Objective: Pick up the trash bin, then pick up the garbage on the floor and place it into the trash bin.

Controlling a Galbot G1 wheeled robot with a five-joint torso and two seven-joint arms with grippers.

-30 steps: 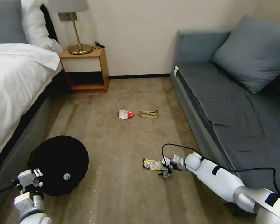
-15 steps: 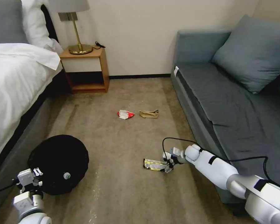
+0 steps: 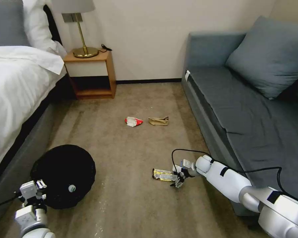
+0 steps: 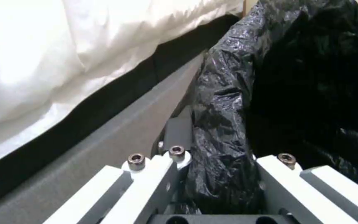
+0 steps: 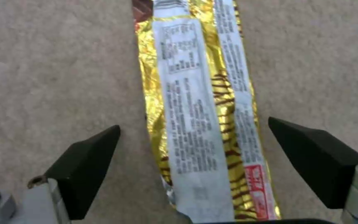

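Right hand (image 3: pixel 178 179): reaching low over the carpet beside the sofa, its two dark fingers (image 5: pixel 84 168) spread wide and standing on either side of the gold-yellow wrapper (image 3: pixel 163 175); neither finger is touching the wrapper, and nothing is being held.

Gold-yellow wrapper: lying flat on the floor (image 3: pixel 139 205) in front of the sofa, with its near end sitting between the open fingers of the right hand.

Left hand (image 3: pixel 36 195): hanging low at the near left, beside the bed, gripping the rim of the trash bin (image 3: pixel 63 175); the black liner is bunched between its white fingers (image 4: pixel 154 183).

Trash bin: sitting low beside the bed frame, its black bag liner facing the head camera, with a small white and green round object showing inside.

Other garbage: a red-and-white snack packet (image 3: pixel 133 121) and a tan paper bag (image 3: pixel 158 121) are lying side by side on the floor farther off, well apart from both hands.

Head view: showing the whole room, with the bed (image 3: pixel 13 86) on the left, a nightstand (image 3: pixel 91 74) with a lamp (image 3: pixel 77 23) against the wall, and the grey sofa (image 3: pixel 248 109) on the right.

Right wrist view: showing the wrapper's (image 5: pixel 199 118) white printed strips and a red patch near the hand, details too small to make out from the head.

Left wrist view: showing the crinkled black liner (image 4: pixel 228 124) pressed next to the grey bed frame (image 4: pixel 117 143) under the white bedding.
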